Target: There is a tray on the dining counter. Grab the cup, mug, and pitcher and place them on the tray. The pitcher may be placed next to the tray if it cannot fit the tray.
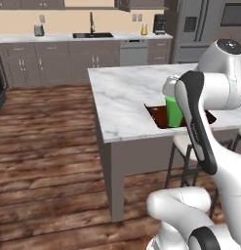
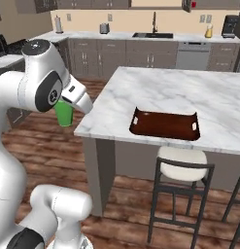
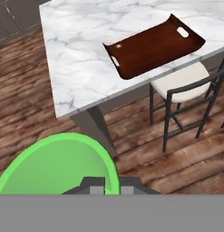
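My gripper [image 3: 107,184] is shut on the rim of the green cup [image 3: 53,168], which hangs upright below the hand. In the right base view the cup [image 2: 64,114] is in the air left of the dining counter [image 2: 155,85], over the wooden floor. The dark reddish-brown tray [image 2: 165,124] lies near the counter's front edge and holds nothing. In the left base view the cup [image 1: 173,112] overlaps the tray [image 1: 157,115], and my arm hides part of the tray. The amber pitcher [image 2: 208,32] stands on the far worktop. A small red thing [image 2: 193,4] high on the back wall may be the mug.
A white-seated bar stool [image 2: 182,164] stands under the counter's front edge below the tray, with another at the right. The far worktop carries a black sink [image 2: 152,35] and a dark coffee machine [image 2: 231,25]. Open wooden floor [image 1: 49,146] stretches left of the island.
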